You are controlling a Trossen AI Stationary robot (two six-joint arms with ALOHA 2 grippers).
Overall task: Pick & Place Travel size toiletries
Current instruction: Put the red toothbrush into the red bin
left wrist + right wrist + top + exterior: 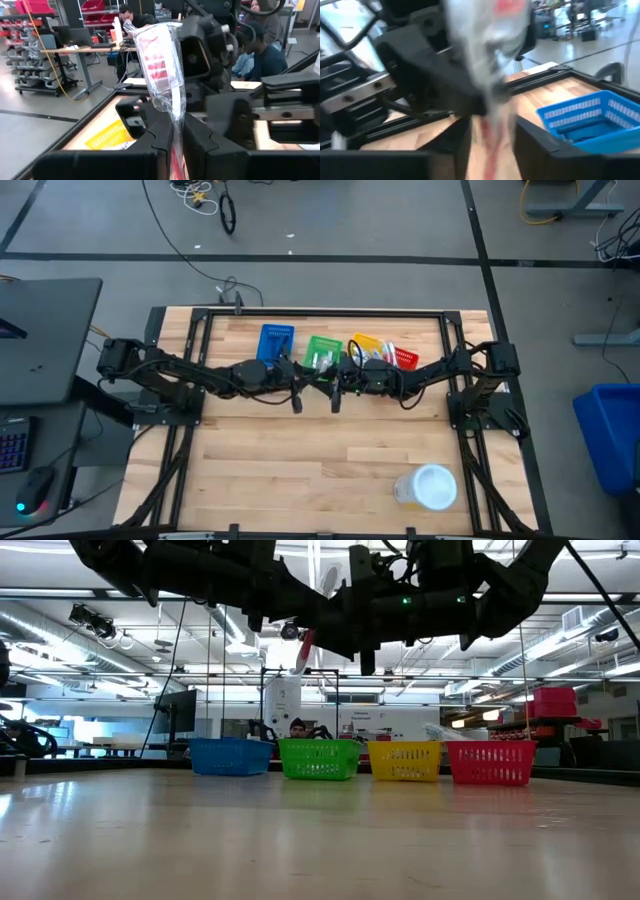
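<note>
The wooden counter (300, 470) lay mostly bare in front, with a round translucent white container (428, 486) near its front right corner and four baskets in a row along the far side: blue basket (276, 339), green basket (322, 350), yellow basket (368, 345) and red basket (404, 358). Both arms reached inward and met high above the counter, just in front of the green basket. The left pincer (172, 137) was clenched on a wrapped toothbrush (161, 62), a red-and-white one in clear plastic, its long axis running straight out from between the fingers. The right pincer (490, 135) sat on the same wrapped item from the opposite side, and whether its fingers pressed on the wrap or only bracketed it could not be told from the blur. This looked like a hand-over in mid-air, though which arm was giving cannot be read. The baskets lay just behind and below the toothbrush, the green nearest, so a short move toward the far edge should bring it over an open basket. Nothing stood in that path; the main risk was the two pincers fouling each other as one let go.
</note>
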